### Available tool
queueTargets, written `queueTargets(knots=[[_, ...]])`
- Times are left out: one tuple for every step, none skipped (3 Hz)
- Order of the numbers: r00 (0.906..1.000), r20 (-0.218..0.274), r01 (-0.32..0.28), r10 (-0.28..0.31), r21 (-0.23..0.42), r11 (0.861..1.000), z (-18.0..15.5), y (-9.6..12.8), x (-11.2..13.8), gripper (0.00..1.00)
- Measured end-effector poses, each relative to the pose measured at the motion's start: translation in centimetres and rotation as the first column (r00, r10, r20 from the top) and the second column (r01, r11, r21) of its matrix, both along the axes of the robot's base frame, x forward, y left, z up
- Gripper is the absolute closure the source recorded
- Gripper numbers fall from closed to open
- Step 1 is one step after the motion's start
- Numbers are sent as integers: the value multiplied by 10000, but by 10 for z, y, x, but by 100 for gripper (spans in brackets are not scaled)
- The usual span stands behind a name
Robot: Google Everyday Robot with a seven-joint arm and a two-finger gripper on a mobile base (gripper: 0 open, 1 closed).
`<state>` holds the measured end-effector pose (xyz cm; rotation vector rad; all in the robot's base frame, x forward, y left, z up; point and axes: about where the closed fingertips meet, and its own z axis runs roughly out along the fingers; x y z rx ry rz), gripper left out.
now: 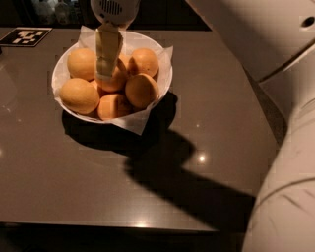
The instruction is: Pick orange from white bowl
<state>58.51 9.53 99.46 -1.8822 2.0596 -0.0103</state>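
A dark brown, glossy tabletop (221,118) fills the view, with small glints of light on it and a broad black shadow (167,167) running from the bowl toward the near right edge. The room behind the far edge is dark, with a few blurred objects that cannot be identified. A black-and-white fiducial tag (24,36) lies flat at the far left corner, well to the left of the gripper. The robot's pale arm casing (290,172) crowds the right side of the view.

The gripper (105,74) hangs from a white perforated wrist housing (113,7) at the top edge and reaches down, slightly tilted, into the middle of the white bowl (165,78). Whether it is clenched, released or grasping cannot be told.

The orange (118,79) lies at the centre of the heap, directly beneath the gripper's tip and just to its right; the tip overlaps its upper left face and looks to be touching it. The other oranges (78,95) ring the gripper: two to its left, one in front, two to its right. The white paper lining (138,123) pokes pointed corners over the rim, in front of the gripper and to its right.
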Motion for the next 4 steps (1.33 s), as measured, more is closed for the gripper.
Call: queueTargets(knots=[[9996,-266,-86,86,-7,10000,-9,9,3,18],[9985,-524,-163,161,-24,9999,-18,16,6,17],[9969,-771,-148,145,-30,9999,-28,19,10,18],[9947,-1026,-43,41,-19,10000,-37,18,12,18]])
